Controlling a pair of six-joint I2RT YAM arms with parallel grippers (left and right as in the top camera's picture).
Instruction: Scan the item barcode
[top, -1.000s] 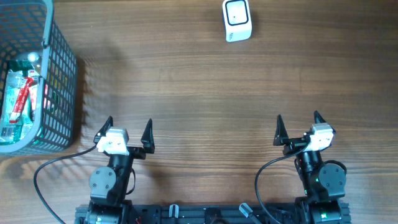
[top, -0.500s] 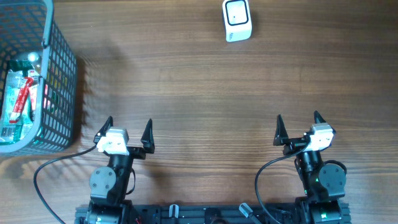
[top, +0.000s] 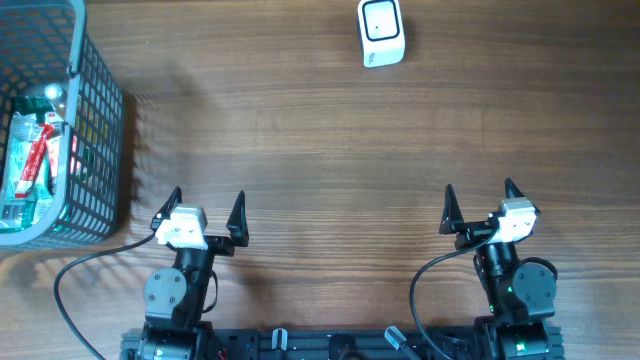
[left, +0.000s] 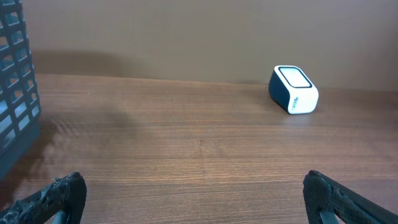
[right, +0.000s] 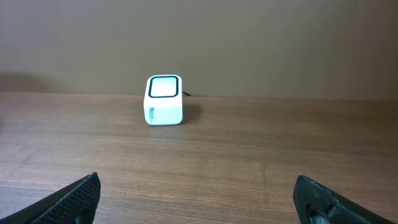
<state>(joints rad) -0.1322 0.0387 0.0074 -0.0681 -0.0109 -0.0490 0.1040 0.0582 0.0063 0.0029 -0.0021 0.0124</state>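
A small white scanner (top: 381, 32) with a dark window on top stands at the far edge of the wooden table; it also shows as the white scanner (left: 293, 89) in the left wrist view and the white scanner (right: 164, 100) in the right wrist view. Packaged items (top: 32, 160) lie in a grey basket (top: 95, 120) at the far left. My left gripper (top: 206, 205) rests open near the front edge with nothing between its fingers. My right gripper (top: 478, 196) is open and empty too, well short of the scanner.
The basket's mesh wall (left: 15, 93) shows at the left edge of the left wrist view. Black cables (top: 70, 290) loop beside the arm bases at the front. Bare wood lies between the grippers and the scanner.
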